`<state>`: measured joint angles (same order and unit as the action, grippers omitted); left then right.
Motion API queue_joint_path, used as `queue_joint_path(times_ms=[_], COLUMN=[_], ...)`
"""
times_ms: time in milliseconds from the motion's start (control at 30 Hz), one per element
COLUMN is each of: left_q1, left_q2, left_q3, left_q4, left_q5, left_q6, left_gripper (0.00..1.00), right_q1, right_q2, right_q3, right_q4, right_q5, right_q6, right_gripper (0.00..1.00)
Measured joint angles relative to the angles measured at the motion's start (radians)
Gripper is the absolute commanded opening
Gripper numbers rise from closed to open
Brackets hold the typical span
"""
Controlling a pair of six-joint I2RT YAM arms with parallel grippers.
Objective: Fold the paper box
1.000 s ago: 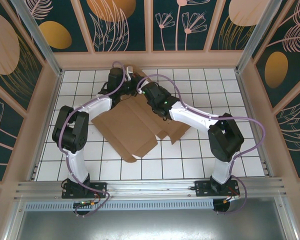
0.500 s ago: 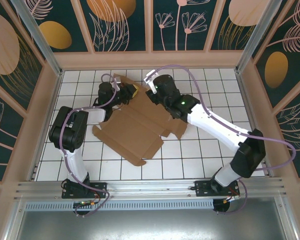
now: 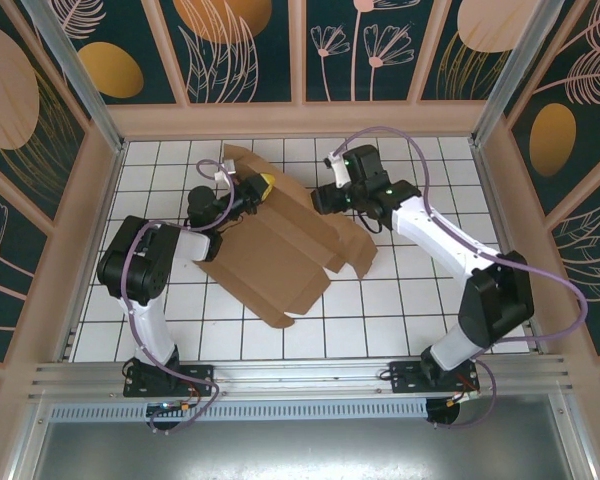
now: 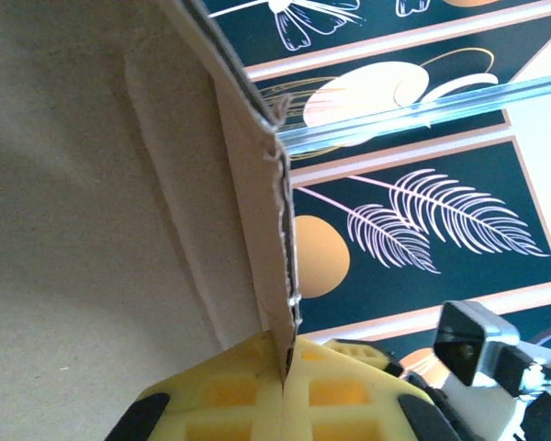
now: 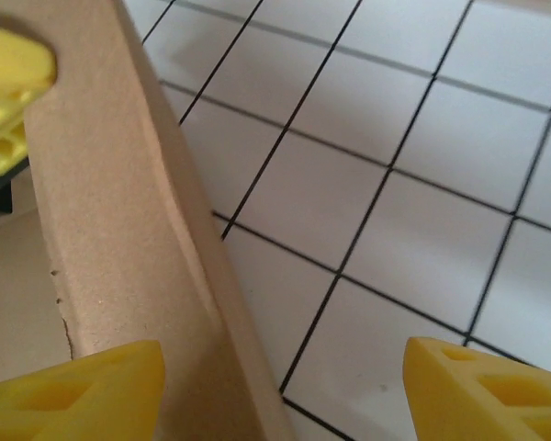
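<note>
The paper box (image 3: 265,255) is a brown cardboard sheet with flaps, lying mostly flat on the white tiles. Its far-left flap (image 3: 242,163) is raised off the floor. My left gripper (image 3: 262,187) is shut on that flap's edge; in the left wrist view the yellow fingertips (image 4: 257,377) pinch the cardboard edge (image 4: 274,230), and the flap's face takes up the left side. My right gripper (image 3: 323,198) hovers open just beyond the box's far right edge. In the right wrist view its gripper (image 5: 280,395) has the flap's edge (image 5: 119,202) beside its left finger (image 5: 73,395), with nothing held.
Wooden walls (image 3: 300,118) with dark floral panels enclose the tiled floor (image 3: 430,300). Bare tiles lie to the right and in front of the box. The right arm's camera (image 4: 477,338) shows near the left gripper. The left gripper's yellow finger (image 5: 9,92) appears at the upper left.
The right gripper has shifted only a little, near the box's far right edge. The left gripper has shifted left holding the flap, and the flap now stands raised.
</note>
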<state>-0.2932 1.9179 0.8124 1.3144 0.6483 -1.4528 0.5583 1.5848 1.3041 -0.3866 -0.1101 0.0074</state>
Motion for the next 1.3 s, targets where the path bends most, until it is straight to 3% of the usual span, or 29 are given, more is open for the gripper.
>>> queue_joint_path(times_ms=[200,400,567,1067,1200,1300], left_q1=[0.009,0.013,0.011,-0.016,-0.041,-0.044], left_q2=[0.016,0.017,0.005,-0.022,-0.013,0.000], left_q3=[-0.012,-0.014,-0.014,0.009,0.020,0.016], left_q4=[-0.013,-0.056,-0.106,-0.193,-0.188,-0.168], left_q5=[0.018,0.034,0.059,0.096,0.082,0.065], left_q6=[0.000,0.019,0.039,0.083,0.063,0.047], left_gripper=[0.01,0.29,0.34,0.30,0.13,0.00], right_q1=[-0.002,-0.001,0.000,0.000,0.000,0.000], right_q2=[0.051,0.068,0.068,0.068,0.068,0.068], right_q3=[0.000,-0.008,-0.021,-0.033,-0.033,-0.033], right_q4=[0.008,0.033,0.055,0.076,0.076,0.076], right_q5=[-0.082,-0.126,-0.146,-0.178,-0.180,-0.167], right_q6=[0.008,0.011,0.019,0.019,0.018,0.021], right_gripper=[0.60,0.50,0.47,0.44,0.43,0.51])
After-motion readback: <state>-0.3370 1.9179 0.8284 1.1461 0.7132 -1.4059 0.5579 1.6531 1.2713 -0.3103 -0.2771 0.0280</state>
